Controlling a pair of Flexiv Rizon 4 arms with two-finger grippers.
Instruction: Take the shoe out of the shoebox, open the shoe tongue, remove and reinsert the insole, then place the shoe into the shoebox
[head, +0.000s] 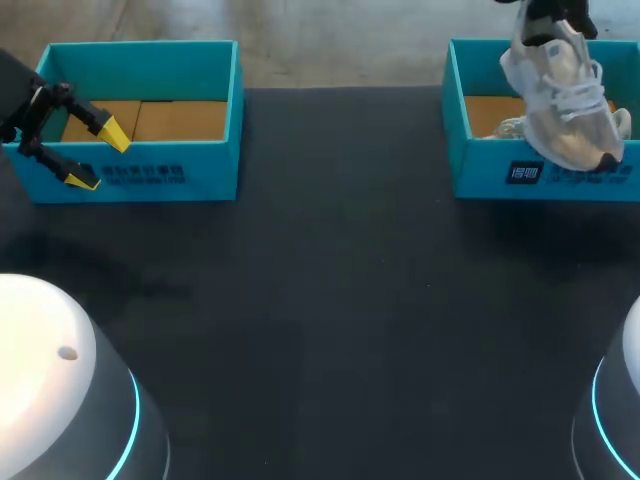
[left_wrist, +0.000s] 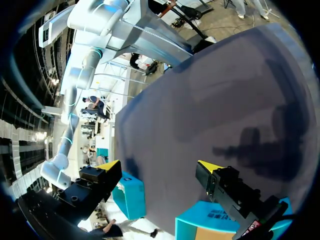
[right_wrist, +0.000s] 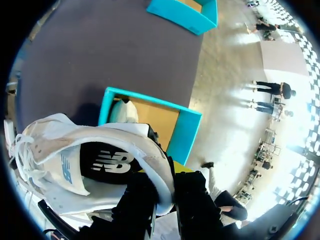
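Two boxes sit at the far edge of the table (head: 330, 300), and your shoe (head: 565, 95) hangs toe-down above the right box (head: 480, 165), its toe not yet past the near wall. Your right gripper (right_wrist: 167, 182) pinches the heel collar between its two fingers. That is a thin, soft hold on a long load, so if you swing fast the shoe may pivot or slip out. If you carry it low toward the table, the toe could catch the near wall and drag the box along. Something pale lies in that box beneath the shoe. It may be paper or a second shoe, I cannot tell which, and the laces could snag it. Your left gripper (head: 98, 157) hangs spread and empty at the left box (head: 140, 175). Move it carelessly and it may knock that box.
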